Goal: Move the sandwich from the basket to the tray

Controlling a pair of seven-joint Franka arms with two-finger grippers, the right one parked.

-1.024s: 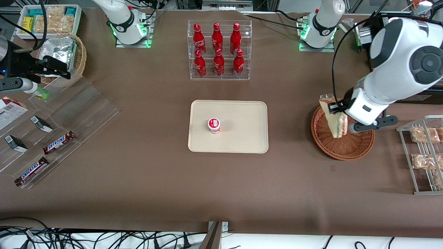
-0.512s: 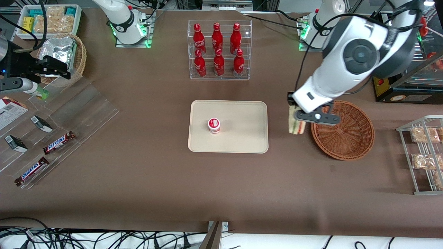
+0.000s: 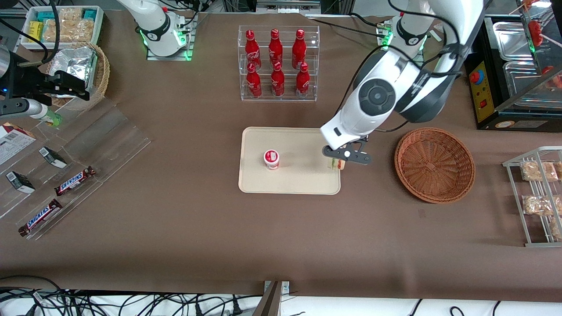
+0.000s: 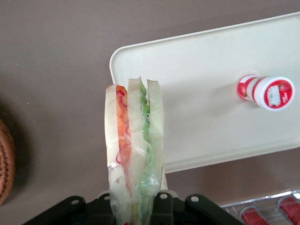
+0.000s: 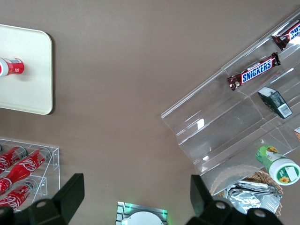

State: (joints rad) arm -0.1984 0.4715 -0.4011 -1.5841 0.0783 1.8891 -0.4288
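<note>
Front view: the left arm's gripper (image 3: 339, 161) hangs over the edge of the tray (image 3: 298, 182) that faces the basket (image 3: 434, 164), its jaws clamped on the sandwich (image 3: 337, 164), of which only a small layered end peeks out beneath the black fingers. The basket sits on the brown desk (image 3: 281, 237) well apart from the tray, toward the working arm's end, with nothing in it. On the tray, nearer its middle, stands a small red-and-white cup (image 3: 271, 159), apart from the gripper. A clear rack of red bottles (image 3: 276, 63) stands farther from the front camera than the tray. Left wrist view: the sandwich (image 4: 136, 154) hangs edge-on from the jaws, white bread with red, orange and green filling inside clear wrap, held above a rounded corner of the tray (image 4: 197, 84); part of it overhangs the desk (image 4: 56, 70) just beside the tray's rim. The cup (image 4: 266, 92) stands on the tray, well apart from the sandwich. A sliver of the basket (image 4: 4, 161) shows at the frame's edge.
</note>
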